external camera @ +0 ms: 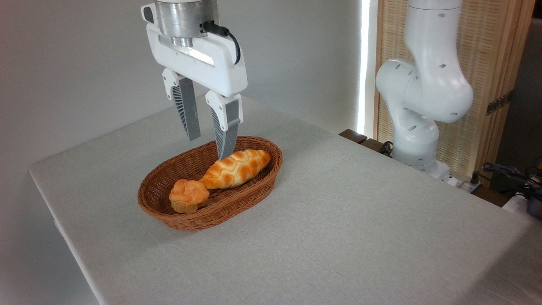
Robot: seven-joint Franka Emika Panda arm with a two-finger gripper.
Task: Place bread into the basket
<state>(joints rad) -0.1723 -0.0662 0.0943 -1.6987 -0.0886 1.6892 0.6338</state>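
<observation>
Bread placement takes place on a cloth-covered worktop (338, 237), the largest item in view, which carries only the basket and its contents. The arm (423, 84) stands at the right rear edge, its upper links reaching out of frame to the gripper. The basket (250, 197), an oval wicker container with low sides, sits left of centre. The gripper (209, 146) hangs above the rear half of the basket, jaws released with a clear gap between them and nothing held; the fingertips are clear of the loaf. The bread (235, 169) lies inside the basket along its rear half, right end near the rim. A small round bun (188, 195) sits at the front of the basket, touching or nearly touching the loaf's left end.

The task appears complete.

Remaining hazards:
- The right jaw tip sits well above the loaf; a downward move could strike it.
- A low retreat could catch the rim and shift the light basket.
- Vertical withdrawal is judged safest.
</observation>
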